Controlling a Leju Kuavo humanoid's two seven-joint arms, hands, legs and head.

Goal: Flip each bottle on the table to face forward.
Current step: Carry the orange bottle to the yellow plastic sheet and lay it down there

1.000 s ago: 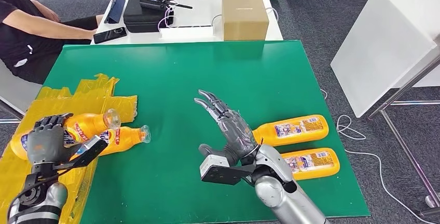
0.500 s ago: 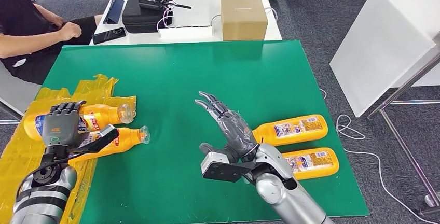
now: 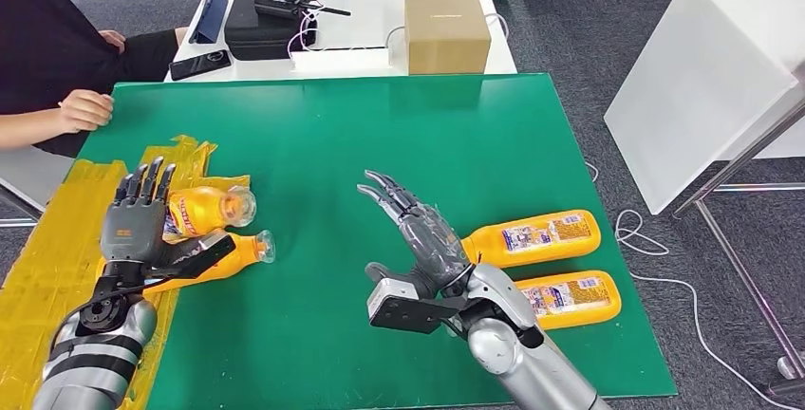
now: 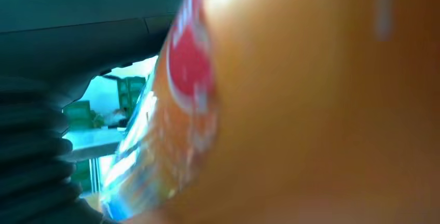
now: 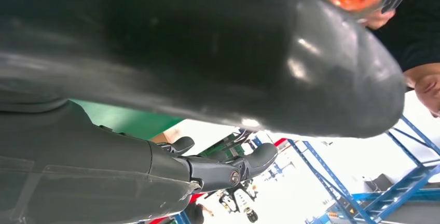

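Head view: 4 orange plastic bottles lying on green surface (image 3: 380,125); label writing unreadable. Left pair (image 3: 214,230) on crinkled yellow sheet (image 3: 57,239), caps toward centre; right pair (image 3: 551,263) near right edge. Left robot hand (image 3: 138,220), fingers spread, rests over left pair, gripping nothing. Right robot hand (image 3: 418,230) open, just beside right pair.

Left wrist view: blurred orange bottle (image 4: 311,105), red label patch, close against hand.

Right wrist view: dark fingers (image 5: 228,169) apart.

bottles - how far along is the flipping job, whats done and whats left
Looks done: two bottles lie label-up beside the right hand, which is open. In hand: the left hand, fingers spread, lies over one bottle on the yellow tape. Left: the bottle beside it.
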